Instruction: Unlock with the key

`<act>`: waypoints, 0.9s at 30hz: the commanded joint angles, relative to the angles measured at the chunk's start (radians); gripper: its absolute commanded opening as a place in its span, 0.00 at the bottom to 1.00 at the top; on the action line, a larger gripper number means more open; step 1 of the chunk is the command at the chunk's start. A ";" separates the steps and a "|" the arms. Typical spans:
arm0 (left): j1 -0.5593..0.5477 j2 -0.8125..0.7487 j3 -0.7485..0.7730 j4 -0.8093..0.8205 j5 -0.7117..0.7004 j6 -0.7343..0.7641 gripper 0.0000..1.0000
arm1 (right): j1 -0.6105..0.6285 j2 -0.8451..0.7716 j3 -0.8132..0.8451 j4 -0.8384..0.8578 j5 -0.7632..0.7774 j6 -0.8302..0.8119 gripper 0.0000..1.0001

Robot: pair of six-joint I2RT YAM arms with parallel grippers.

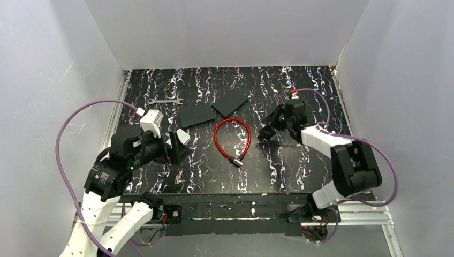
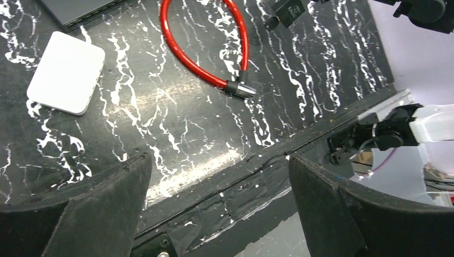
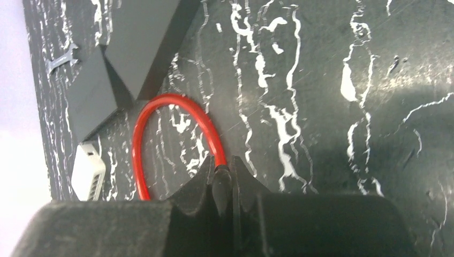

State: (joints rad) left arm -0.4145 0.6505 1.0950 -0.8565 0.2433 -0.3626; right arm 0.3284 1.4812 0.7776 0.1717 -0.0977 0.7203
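Table (image 1: 300, 166) under both arms | left gripper (image 2: 219, 166) was spread wide, white box (image 2: 67, 72) ahead of it | right gripper (image 3: 222, 179) pressed together, red cable lock (image 2: 239, 89) ahead | I saw the key (image 1: 179, 180) lying loose near the left gripper, base side.

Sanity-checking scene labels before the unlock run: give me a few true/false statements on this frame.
1. Left gripper is open, holding nothing. True.
2. Red cable lock lies between it and the right gripper. True.
3. Wrench sits at the near edge by the arm bases. False: it lies at the far left, next to a black panel.
4. White box lies right of the cable lock. False: it is to the lock's left, by the left gripper.
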 commanded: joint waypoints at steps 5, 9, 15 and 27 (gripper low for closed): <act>0.003 0.058 0.036 -0.033 -0.056 0.051 0.98 | -0.103 0.247 0.067 0.342 -0.196 0.023 0.01; 0.003 0.060 0.026 -0.027 -0.040 0.057 0.98 | -0.129 0.340 0.071 0.491 -0.216 0.038 0.01; 0.003 0.049 0.001 -0.001 -0.054 0.055 0.98 | -0.150 0.444 0.138 0.548 -0.269 0.062 0.04; 0.003 0.030 -0.019 0.027 -0.054 0.005 0.98 | -0.206 0.475 0.280 0.416 -0.296 0.046 0.98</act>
State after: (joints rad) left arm -0.4145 0.6968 1.0851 -0.8491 0.2005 -0.3442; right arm 0.1599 1.9655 0.9855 0.5977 -0.3881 0.7891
